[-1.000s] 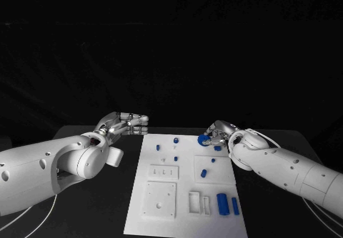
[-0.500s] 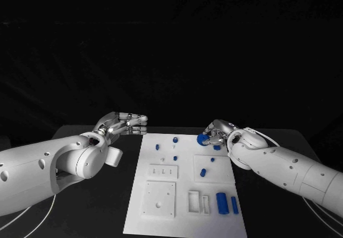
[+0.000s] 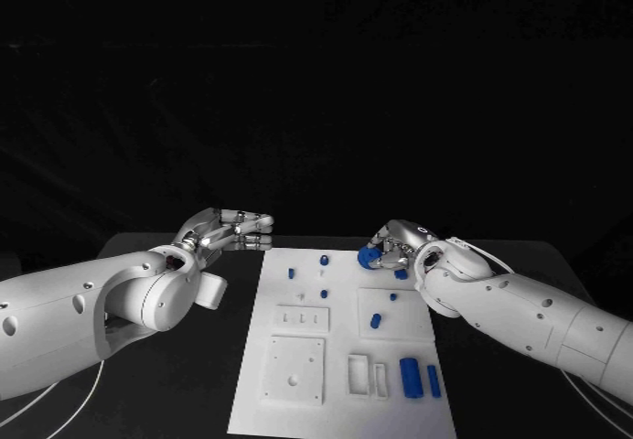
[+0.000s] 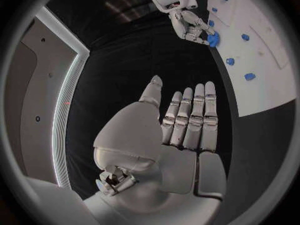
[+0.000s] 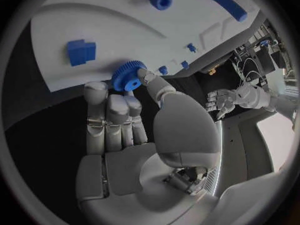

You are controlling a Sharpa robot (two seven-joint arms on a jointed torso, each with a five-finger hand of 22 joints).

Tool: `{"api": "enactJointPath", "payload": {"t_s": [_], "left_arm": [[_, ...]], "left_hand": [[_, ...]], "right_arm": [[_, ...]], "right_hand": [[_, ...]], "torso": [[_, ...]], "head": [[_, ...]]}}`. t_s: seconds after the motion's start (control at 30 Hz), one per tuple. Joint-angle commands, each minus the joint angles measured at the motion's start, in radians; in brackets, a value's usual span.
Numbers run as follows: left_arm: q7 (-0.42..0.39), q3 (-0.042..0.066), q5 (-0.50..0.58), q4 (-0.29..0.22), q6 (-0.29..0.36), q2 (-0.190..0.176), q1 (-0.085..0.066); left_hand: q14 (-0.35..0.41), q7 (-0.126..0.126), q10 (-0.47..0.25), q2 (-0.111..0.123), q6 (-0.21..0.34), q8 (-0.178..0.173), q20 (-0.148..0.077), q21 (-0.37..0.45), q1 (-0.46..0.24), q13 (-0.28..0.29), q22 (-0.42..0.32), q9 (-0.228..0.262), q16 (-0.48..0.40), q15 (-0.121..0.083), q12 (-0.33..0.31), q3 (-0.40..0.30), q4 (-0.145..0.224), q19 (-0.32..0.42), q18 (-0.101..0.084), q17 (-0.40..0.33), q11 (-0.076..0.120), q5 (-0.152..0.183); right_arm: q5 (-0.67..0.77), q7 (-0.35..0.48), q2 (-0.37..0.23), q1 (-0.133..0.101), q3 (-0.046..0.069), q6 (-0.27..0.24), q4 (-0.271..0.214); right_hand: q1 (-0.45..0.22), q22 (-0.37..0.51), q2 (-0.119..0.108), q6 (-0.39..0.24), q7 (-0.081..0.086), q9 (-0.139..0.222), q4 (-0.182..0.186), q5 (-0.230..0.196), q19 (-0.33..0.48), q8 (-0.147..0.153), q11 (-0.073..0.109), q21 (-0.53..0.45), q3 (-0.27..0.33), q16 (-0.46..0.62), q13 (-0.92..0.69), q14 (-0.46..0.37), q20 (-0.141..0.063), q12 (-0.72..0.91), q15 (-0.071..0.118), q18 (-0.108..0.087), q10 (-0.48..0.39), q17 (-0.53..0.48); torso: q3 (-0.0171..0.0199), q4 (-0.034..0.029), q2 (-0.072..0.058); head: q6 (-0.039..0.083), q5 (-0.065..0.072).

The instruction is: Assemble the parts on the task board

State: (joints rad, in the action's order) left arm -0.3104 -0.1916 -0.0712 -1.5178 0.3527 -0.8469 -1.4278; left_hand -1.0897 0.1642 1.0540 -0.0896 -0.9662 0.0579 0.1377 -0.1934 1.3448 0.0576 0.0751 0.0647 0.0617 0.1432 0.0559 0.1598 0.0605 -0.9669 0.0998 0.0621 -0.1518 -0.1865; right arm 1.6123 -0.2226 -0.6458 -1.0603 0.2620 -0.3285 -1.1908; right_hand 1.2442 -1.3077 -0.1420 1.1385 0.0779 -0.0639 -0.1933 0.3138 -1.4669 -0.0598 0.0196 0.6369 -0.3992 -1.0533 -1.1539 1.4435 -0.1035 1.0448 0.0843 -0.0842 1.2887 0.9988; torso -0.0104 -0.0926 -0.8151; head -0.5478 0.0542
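A blue toothed gear (image 5: 128, 75) is pinched between the thumb and the fingertips of the right hand (image 3: 393, 249), at the far right corner of the white task board (image 3: 297, 413); in the head view the gear (image 3: 370, 257) is seen just above the board's far edge, beside a small blue block (image 3: 401, 273) that lies on the board near that corner. The other fingers of the right hand are kept curled and close together behind the gear. The left hand (image 3: 232, 229) is held off the board, over the black table (image 3: 158, 245) near the board's far left corner; its fingers (image 4: 190, 117) are seen side by side and extended, with the thumb apart, and nothing is gripped in them. On the board, small blue pegs (image 3: 323, 260) are stood in the far left area, a blue cylinder (image 3: 376, 319) is laid in the middle right field, and two longer blue bars (image 3: 411, 370) are laid side by side near the near right corner, next to two white slotted frames (image 3: 359, 372).
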Motion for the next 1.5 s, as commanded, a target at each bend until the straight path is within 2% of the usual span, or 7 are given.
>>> {"api": "enactJointPath", "payload": {"t_s": [0.03, 0.3, 0.47, 0.57, 0.7, 1.07, 1.5], "left_arm": [[-0.007, 0.000, -0.005, -0.002, -0.009, 0.001, -0.001], [-0.007, 0.000, -0.004, -0.005, -0.008, 0.001, -0.001], [-0.006, 0.001, -0.003, -0.008, -0.008, 0.002, -0.001], [-0.005, 0.001, -0.003, -0.009, -0.008, 0.003, -0.001], [-0.005, 0.001, -0.003, -0.010, -0.008, 0.006, -0.001], [-0.003, 0.001, -0.003, -0.011, -0.009, 0.012, -0.001], [-0.002, 0.001, -0.003, -0.011, -0.010, 0.011, -0.001]], "left_hand": [[-0.005, -0.001, 0.007, -0.009, 0.006, 0.005, -0.005, -0.006, -0.002, 0.001, -0.001, 0.001, 0.004, 0.001, 0.005, -0.001, 0.004, -0.001, -0.015, 0.002, -0.001, -0.004], [-0.005, -0.001, 0.007, -0.009, 0.006, 0.005, -0.005, -0.006, -0.002, 0.001, -0.001, 0.001, 0.004, 0.001, 0.005, -0.001, 0.004, -0.001, -0.015, 0.002, -0.001, -0.004], [-0.005, -0.001, 0.007, -0.009, 0.006, 0.005, -0.005, -0.006, -0.002, 0.001, -0.001, 0.001, 0.004, 0.001, 0.005, -0.001, 0.004, -0.001, -0.015, 0.002, -0.001, -0.004], [-0.005, -0.001, 0.007, -0.009, 0.006, 0.005, -0.005, -0.006, -0.002, 0.001, -0.001, 0.001, 0.004, 0.001, 0.005, -0.001, 0.004, -0.001, -0.015, 0.002, -0.001, -0.004], [-0.005, -0.001, 0.007, -0.009, 0.006, 0.005, -0.005, -0.006, -0.002, 0.001, -0.001, 0.001, 0.004, 0.001, 0.005, -0.001, 0.004, -0.001, -0.015, 0.002, -0.001, -0.004], [-0.005, -0.001, 0.007, -0.009, 0.006, 0.005, -0.005, -0.006, -0.002, 0.001, -0.001, 0.001, 0.004, 0.001, 0.005, -0.001, 0.004, -0.001, -0.015, 0.002, -0.001, -0.004], [-0.005, -0.001, 0.007, -0.009, 0.006, 0.004, -0.005, -0.006, -0.001, 0.001, -0.001, 0.001, 0.004, 0.001, 0.005, -0.001, 0.005, -0.002, -0.015, 0.002, 0.000, -0.004]], "right_arm": [[0.063, 0.004, -0.003, 0.000, 0.000, -0.056, -0.039], [0.130, -0.003, 0.014, 0.000, 0.000, -0.079, -0.117], [0.165, -0.008, 0.045, 0.000, -0.003, -0.080, -0.133], [0.181, -0.013, 0.064, 0.000, -0.009, -0.079, -0.129], [0.199, -0.019, 0.089, 0.000, -0.019, -0.076, -0.114], [0.222, -0.017, 0.140, 0.000, -0.048, -0.060, -0.056], [0.229, -0.018, 0.146, 0.000, -0.059, -0.039, -0.045]], "right_hand": [[-0.007, -0.041, 0.000, 0.014, 0.003, -0.002, 0.004, -0.003, -0.050, -0.003, 0.005, 0.006, -0.001, -0.003, -0.001, 0.001, -0.006, 0.006, 0.005, -0.002, 0.005, 0.000], [-0.007, -0.043, -0.004, 0.018, 0.001, -0.002, 0.009, -0.017, -0.050, -0.002, 0.005, 0.008, 0.001, -0.004, -0.003, 0.001, -0.007, 0.006, 0.005, 0.000, 0.007, 0.000], [-0.007, -0.045, -0.006, 0.017, 0.001, -0.002, 0.014, -0.022, -0.050, -0.002, 0.005, 0.011, 0.001, -0.003, -0.003, 0.001, -0.007, 0.006, 0.005, 0.001, 0.007, 0.000], [-0.007, -0.045, -0.006, 0.017, 0.001, -0.002, 0.014, -0.022, -0.050, -0.002, 0.005, 0.011, 0.001, -0.003, -0.003, 0.001, -0.007, 0.006, 0.005, 0.001, 0.007, 0.000], [-0.006, -0.046, -0.007, 0.017, 0.001, -0.002, 0.017, -0.024, -0.050, -0.002, 0.005, 0.011, 0.000, -0.003, -0.003, 0.001, -0.007, 0.005, 0.005, 0.002, 0.007, 0.000], [-0.004, -0.046, -0.010, 0.014, 0.002, -0.002, 0.022, -0.026, -0.050, -0.002, 0.005, 0.008, -0.003, -0.001, -0.002, 0.001, -0.006, 0.002, 0.004, 0.003, 0.006, -0.002], [-0.004, -0.046, -0.011, 0.015, 0.002, -0.002, 0.025, -0.024, -0.050, -0.002, 0.005, 0.007, -0.002, -0.001, -0.003, 0.002, -0.006, 0.002, 0.004, 0.003, 0.007, -0.003]], "torso": [[-0.0012, 0.0002, 0.001], [-0.0016, -0.0014, 0.000], [-0.0035, -0.0030, 0.000], [-0.0047, -0.0051, -0.001], [-0.0033, -0.0076, -0.002], [-0.0012, -0.0044, -0.003], [0.0011, -0.0012, -0.002]], "head": [[0.003, 0.000], [0.008, -0.004], [0.010, -0.009], [0.011, -0.010], [0.010, -0.011], [0.005, -0.017], [0.000, -0.022]]}}
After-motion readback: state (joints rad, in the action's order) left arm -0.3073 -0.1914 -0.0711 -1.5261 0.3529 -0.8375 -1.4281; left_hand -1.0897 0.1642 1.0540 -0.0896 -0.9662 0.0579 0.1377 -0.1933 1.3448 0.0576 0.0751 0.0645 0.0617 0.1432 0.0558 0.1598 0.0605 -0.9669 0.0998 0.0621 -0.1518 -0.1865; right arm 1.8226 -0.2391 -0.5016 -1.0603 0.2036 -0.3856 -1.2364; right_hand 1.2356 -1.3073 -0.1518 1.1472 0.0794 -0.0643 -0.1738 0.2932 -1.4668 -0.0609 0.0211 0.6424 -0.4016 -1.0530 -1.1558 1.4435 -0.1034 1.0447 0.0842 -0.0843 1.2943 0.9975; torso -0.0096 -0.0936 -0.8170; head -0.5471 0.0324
